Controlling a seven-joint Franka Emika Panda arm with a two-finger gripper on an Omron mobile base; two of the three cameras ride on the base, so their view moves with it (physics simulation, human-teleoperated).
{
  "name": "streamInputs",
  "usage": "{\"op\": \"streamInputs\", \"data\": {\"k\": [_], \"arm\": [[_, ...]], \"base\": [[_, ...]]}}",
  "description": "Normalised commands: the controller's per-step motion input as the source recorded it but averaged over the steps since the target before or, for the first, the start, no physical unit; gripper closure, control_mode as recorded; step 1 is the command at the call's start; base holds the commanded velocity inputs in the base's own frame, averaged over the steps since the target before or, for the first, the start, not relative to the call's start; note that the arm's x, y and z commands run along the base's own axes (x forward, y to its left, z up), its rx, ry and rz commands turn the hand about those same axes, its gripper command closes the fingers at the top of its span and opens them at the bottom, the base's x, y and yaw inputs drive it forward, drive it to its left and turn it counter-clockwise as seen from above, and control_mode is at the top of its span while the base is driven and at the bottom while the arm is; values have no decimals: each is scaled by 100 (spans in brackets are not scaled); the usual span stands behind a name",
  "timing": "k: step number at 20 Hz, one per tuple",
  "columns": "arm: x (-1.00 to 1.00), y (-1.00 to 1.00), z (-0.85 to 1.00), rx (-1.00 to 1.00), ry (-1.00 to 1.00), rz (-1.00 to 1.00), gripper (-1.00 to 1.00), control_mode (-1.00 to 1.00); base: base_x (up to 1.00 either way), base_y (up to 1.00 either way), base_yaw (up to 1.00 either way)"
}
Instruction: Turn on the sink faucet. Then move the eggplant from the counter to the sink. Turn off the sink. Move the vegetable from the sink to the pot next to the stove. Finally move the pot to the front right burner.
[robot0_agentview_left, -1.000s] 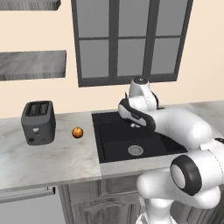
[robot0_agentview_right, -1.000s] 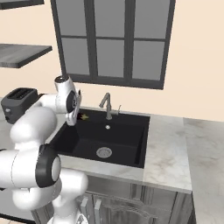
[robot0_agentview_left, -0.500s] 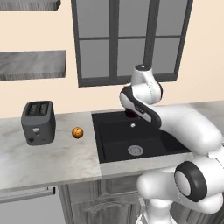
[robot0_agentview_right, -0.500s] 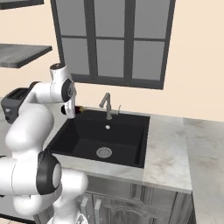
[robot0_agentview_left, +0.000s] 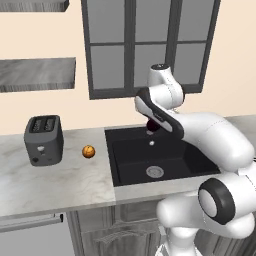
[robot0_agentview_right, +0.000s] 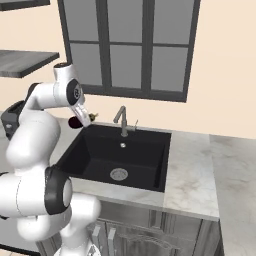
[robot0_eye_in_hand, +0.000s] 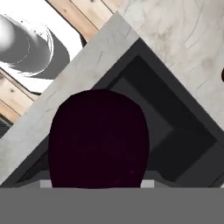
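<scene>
A toaster (robot0_agentview_left: 44, 140) and orange fruit (robot0_agentview_left: 88, 151) sit left of the sink (robot0_agentview_left: 131, 167); the gripper (robot0_agentview_left: 152, 127) clasps the eggplant (robot0_eye_in_hand: 99, 139), its axis unclear.

- One eggplant (robot0_eye_in_hand: 98, 139), dark purple.
- One small round orange fruit (robot0_agentview_left: 88, 151), at about 9 o'clock from the sink.
- One toaster (robot0_agentview_left: 44, 139), dark grey, with two slots.
- One sink (robot0_agentview_right: 100, 150), black, with one round silver drain (robot0_agentview_right: 118, 174).
- One faucet (robot0_agentview_right: 121, 119).
- One marbled tabletop (robot0_agentview_left: 55, 180).
- Two wall shelves (robot0_agentview_left: 37, 74).
- One window (robot0_agentview_right: 127, 45).
</scene>
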Motion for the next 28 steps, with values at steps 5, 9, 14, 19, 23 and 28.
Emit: {"op": "streamInputs", "data": {"k": [5, 9, 14, 19, 23, 28], "arm": [[-5, 0, 7, -9, 10, 47, 100, -100], [-9, 0, 0, -3, 7, 48, 100, -100], [-23, -2, 0, -1, 2, 43, 100, -100], [-28, -8, -1, 1, 0, 19, 100, -100], [-6, 0, -1, 0, 0, 0, 100, -100], [-2, 0, 0, 0, 0, 0, 100, -100]], "base": [[0, 0, 0], [0, 0, 0], [0, 0, 0], [0, 0, 0], [0, 0, 0], [0, 0, 0]]}}
